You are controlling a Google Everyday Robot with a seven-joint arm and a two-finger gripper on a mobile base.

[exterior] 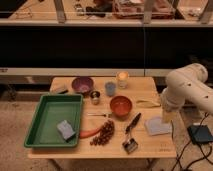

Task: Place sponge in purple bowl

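Observation:
The sponge [65, 129], a small grey-blue block, lies in the near right corner of the green tray [47, 112] on the left of the table. At the back of the table, beyond the tray's far right corner, stands the purple bowl [82, 84]; nothing shows inside it. My white arm reaches in from the right. My gripper [168, 116] hangs at the table's right edge, well above a flat grey cloth [158, 126], far from both sponge and bowl. It holds nothing.
An orange bowl [121, 105] sits mid-table, with a metal cup [95, 96], a blue cup [110, 88] and a lit glass [122, 79] behind it. Grapes [103, 133], a red chilli [89, 133] and a brush [131, 135] lie along the front. A dark block [61, 90] lies behind the tray.

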